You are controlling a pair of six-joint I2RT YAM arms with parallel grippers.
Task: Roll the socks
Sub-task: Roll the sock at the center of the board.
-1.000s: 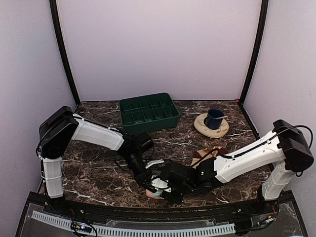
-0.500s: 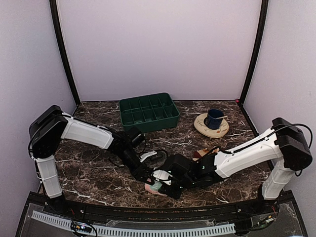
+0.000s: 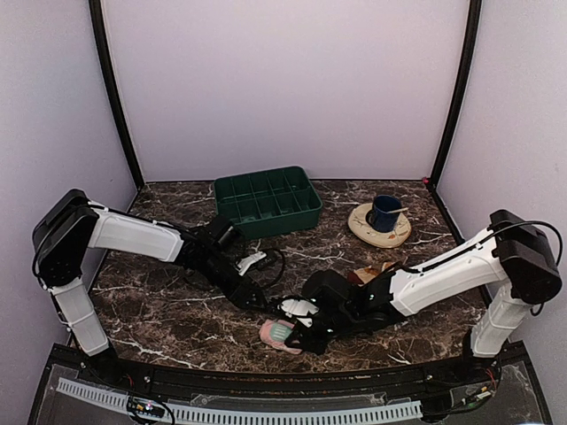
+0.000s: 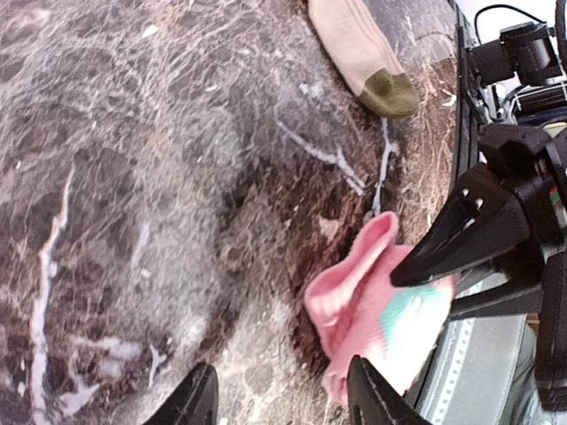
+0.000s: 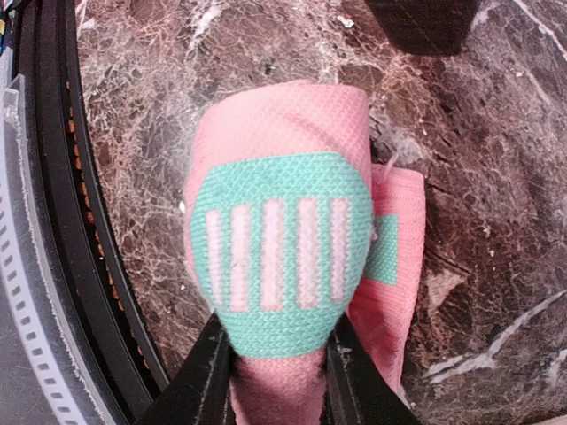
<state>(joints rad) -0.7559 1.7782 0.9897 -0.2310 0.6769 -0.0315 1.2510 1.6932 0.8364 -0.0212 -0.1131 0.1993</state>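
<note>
The pink sock (image 3: 276, 334) with a teal and white patch lies folded into a bundle near the table's front edge. My right gripper (image 3: 298, 331) is shut on it; in the right wrist view the fingers (image 5: 213, 365) pinch the pink sock (image 5: 279, 252) from both sides. My left gripper (image 3: 259, 301) is open and empty, just behind and left of the bundle. In the left wrist view the left gripper (image 4: 282, 398) frames bare table beside the pink sock (image 4: 368, 305). The tan sock (image 3: 379, 273) with dark toe lies flat behind the right arm, also in the left wrist view (image 4: 350, 40).
A green divided tray (image 3: 266, 202) stands at the back centre. A dark blue cup (image 3: 385, 212) sits on a beige saucer (image 3: 368, 232) at the back right. The black front rail (image 5: 53, 221) runs right beside the pink bundle.
My left gripper has let go of the pink bundle and drawn back to the left and away from the front edge. The right gripper stays shut on the sock.
</note>
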